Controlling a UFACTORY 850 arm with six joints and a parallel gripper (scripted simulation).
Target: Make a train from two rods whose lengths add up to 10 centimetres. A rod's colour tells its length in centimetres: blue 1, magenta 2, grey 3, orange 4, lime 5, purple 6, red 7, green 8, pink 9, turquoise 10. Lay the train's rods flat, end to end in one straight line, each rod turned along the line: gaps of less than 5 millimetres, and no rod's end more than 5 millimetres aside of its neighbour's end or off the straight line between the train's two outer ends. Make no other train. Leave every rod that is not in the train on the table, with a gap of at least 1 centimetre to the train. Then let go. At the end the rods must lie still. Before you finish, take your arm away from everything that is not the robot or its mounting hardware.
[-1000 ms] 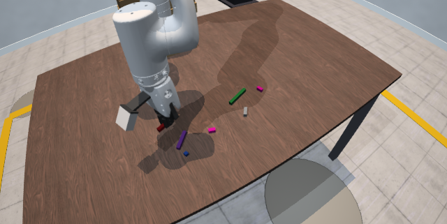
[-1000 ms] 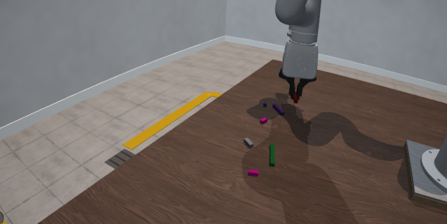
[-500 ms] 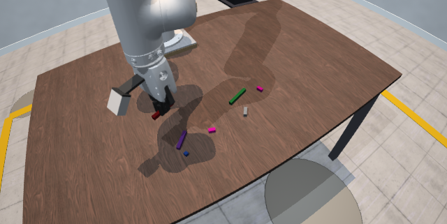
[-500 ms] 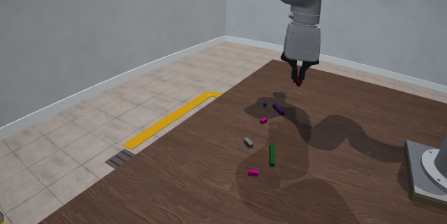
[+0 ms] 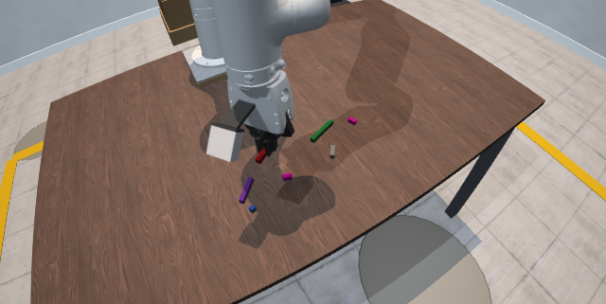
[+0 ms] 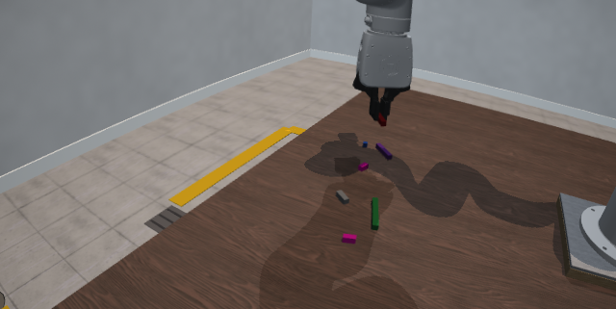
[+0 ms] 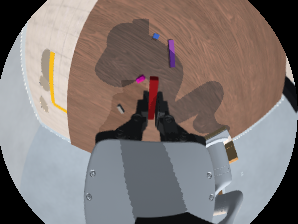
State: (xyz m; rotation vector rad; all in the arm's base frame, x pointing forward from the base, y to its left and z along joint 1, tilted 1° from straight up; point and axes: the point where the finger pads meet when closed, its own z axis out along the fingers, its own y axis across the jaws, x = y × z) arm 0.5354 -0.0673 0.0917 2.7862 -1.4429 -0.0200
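Observation:
My gripper [image 5: 268, 150] [image 6: 379, 114] [image 7: 152, 99] is shut on the red rod [image 5: 260, 156] [image 6: 382, 121] [image 7: 154, 86] and holds it above the table. A purple rod [image 5: 245, 190] [image 6: 383, 151] [image 7: 171, 54] lies near a blue rod [image 5: 252, 208] [image 6: 365, 144] [image 7: 156, 36]. One magenta rod [image 5: 287, 176] [image 6: 363, 167] [image 7: 140, 79] lies between the purple rod and the grey rod [image 5: 332, 152] [image 6: 342, 196] [image 7: 120, 108]. A green rod [image 5: 322, 131] [image 6: 374, 213] and a second magenta rod [image 5: 352, 120] [image 6: 349, 239] lie farther off; the wrist view does not show these two. The rods on the table lie apart.
The wooden table [image 5: 118, 190] [image 6: 481, 251] [image 7: 240, 55] carries the arm's base plate [image 5: 208, 73] [image 6: 573, 232]. The table's long edge runs beyond the blue, grey and nearer magenta rods. Shadows of the arm fall across several rods.

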